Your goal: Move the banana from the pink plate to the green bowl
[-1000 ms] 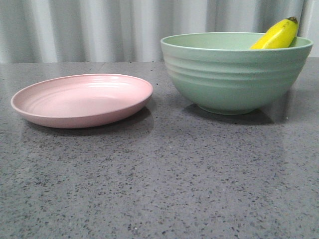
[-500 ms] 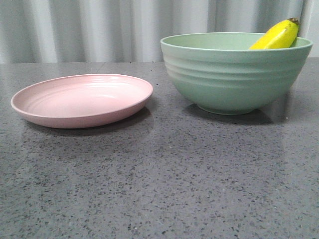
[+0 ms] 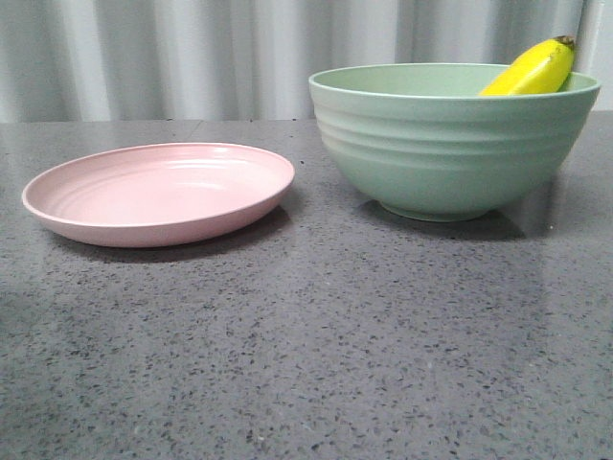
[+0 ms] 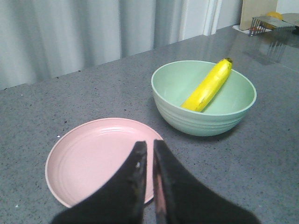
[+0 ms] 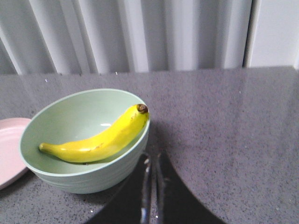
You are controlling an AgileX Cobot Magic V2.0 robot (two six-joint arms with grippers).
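A grey speckled stone countertop [image 3: 316, 345] fills the foreground, polished enough to throw soft reflections. Behind it hangs a pale, pleated curtain [image 3: 192, 57], folds running straight down to the counter's back edge. Off at the far corner in the left wrist view, a metal wire rack [image 4: 264, 23] sits before a tan board [image 4: 254, 11].

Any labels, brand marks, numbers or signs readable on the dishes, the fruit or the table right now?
None. The banana, green bowl and pink plate carry no print or sticker in any view. The grey speckled table is unmarked. The small items at the far corner in the left wrist view are too blurred to read.
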